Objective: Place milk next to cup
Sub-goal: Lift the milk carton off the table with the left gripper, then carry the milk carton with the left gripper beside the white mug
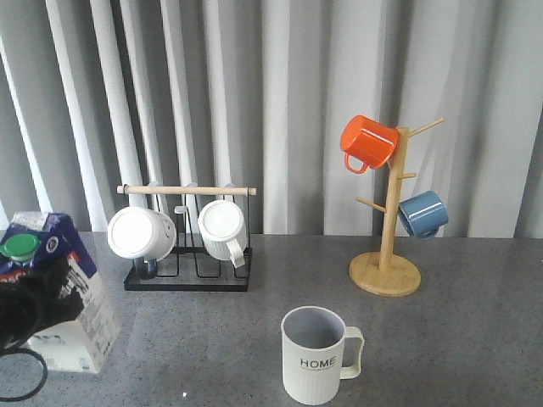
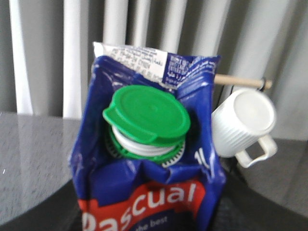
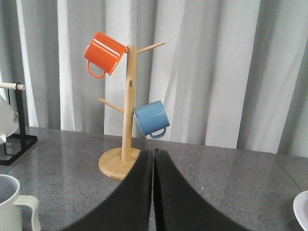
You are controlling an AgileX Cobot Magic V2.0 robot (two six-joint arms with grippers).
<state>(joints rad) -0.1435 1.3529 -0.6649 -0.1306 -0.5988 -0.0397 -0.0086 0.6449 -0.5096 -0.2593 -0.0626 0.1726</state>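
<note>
Here, line by line:

Left gripper (image 1: 38, 297): clenched round the milk (image 1: 64, 288); its dark fingers lie across the carton's near face at the far left of the front view.

Milk: blue-and-white carton tilted to one side above the grey table (image 1: 441, 339), its base off the surface; the green cap (image 2: 146, 114) is on, and the red "Pascual" label shows below it in the left wrist view.

Right gripper (image 3: 153, 192): pressed closed, the two black fingers meeting along a thin seam with nothing between them, above the table near the tree's base.

Cup (image 1: 321, 356): upright in front of centre, "HOME" facing the camera, handle to its right; its grey inside looks empty. It stands well apart from the milk.

Black rack (image 1: 188, 246): behind and between the milk and the cup, with a wooden bar across the top; two white mugs (image 1: 140, 233) hang on it.

Wooden mug tree (image 1: 386, 246): back right; an orange mug (image 1: 367, 142) hangs high on it and a blue mug (image 1: 422, 214) lower down, both tipped on their pegs.

Backdrop: a pale pleated curtain (image 1: 297, 85).
</note>
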